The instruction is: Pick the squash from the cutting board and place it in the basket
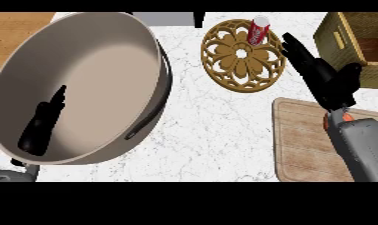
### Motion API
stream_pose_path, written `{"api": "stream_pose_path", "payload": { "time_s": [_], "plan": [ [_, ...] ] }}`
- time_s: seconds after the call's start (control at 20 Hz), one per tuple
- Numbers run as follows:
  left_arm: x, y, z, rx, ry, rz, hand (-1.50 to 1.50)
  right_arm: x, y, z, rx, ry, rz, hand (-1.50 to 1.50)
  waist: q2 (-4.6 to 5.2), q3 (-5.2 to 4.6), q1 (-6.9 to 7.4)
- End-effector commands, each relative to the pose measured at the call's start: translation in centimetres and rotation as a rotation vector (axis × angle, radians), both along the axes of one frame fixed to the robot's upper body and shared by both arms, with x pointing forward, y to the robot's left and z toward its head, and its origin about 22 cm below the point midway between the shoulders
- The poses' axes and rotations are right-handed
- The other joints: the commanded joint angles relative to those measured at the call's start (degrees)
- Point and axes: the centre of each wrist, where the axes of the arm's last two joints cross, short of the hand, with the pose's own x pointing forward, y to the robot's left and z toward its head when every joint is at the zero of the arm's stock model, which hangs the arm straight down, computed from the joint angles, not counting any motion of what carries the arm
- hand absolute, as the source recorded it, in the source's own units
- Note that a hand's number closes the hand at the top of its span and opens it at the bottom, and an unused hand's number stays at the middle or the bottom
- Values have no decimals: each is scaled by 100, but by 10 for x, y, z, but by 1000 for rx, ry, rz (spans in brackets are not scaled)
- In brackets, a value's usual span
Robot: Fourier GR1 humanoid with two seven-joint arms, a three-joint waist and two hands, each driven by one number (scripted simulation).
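Right hand [325,76], fingers straight and holding nothing, reaches between the cutting board [310,144] and the basket [347,39], while the left hand [40,124] rests open over the large bowl [96,69].

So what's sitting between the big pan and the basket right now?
In the head view, the gold openwork trivet lies between the pan and the basket, with a small red can at its far edge. The right hand reaches across there too.
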Motion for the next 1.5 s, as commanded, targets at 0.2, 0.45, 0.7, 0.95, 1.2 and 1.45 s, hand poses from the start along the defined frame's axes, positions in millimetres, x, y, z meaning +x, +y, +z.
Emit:
{"api": "stream_pose_path", "payload": {
  "time_s": [0.2,0.45,0.7,0.95,1.2,1.45],
  "plan": [
    [12,-37,41,-245,-377,3,0,-44,-96,11,102,-208,-265,150,-173,-226,-508],
    [0,-88,28,-416,-466,-82,0,-78,-48,-23,-99,-327,-92,-150,-29,-237,-213],
    [-3,-90,28,-406,-480,-76,0,-111,-23,-24,-128,-307,-474,-150,-50,-253,-300],
    [-8,-80,33,-388,-496,-80,0,-114,-82,12,-511,-240,-758,-150,-60,-285,-285],
    [-8,-84,35,-395,-483,-77,0,-127,-100,56,-856,0,-727,-150,-47,-294,-303],
    [5,-85,36,-399,-489,-88,0,-130,-71,113,-974,195,-540,-150,-4,-273,-247]
  ]
}}
